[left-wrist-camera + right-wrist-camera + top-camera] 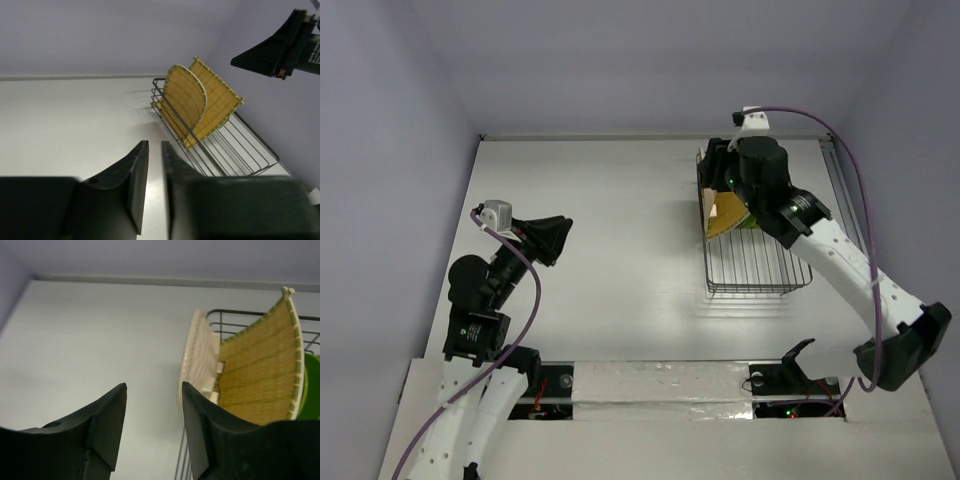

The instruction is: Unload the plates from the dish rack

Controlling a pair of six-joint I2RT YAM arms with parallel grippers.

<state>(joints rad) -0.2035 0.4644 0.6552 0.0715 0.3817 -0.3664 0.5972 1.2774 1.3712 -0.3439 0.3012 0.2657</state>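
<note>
Your right arm reaches from the near right edge of the table (610,230) out over the dish rack (750,292), wrist turned down. The right gripper (154,387) hangs above the rack's far end, fingers apart with nothing between them.

Your left arm is folded over the table's left side. The left gripper (154,145) points toward the rack and is well apart from it. Its fingers are drawn close, a thin slit shows, and nothing is held.

The rack sits by the table's far right corner. The plates stand on edge at its far end, below the right gripper and clear of it:
- An oval plate (185,100), yellow grid pattern, pale underside.
- A square plate (217,100), same pattern, leaning just behind the oval.
- A lime-green plate (311,385), only a sliver visible.
</note>
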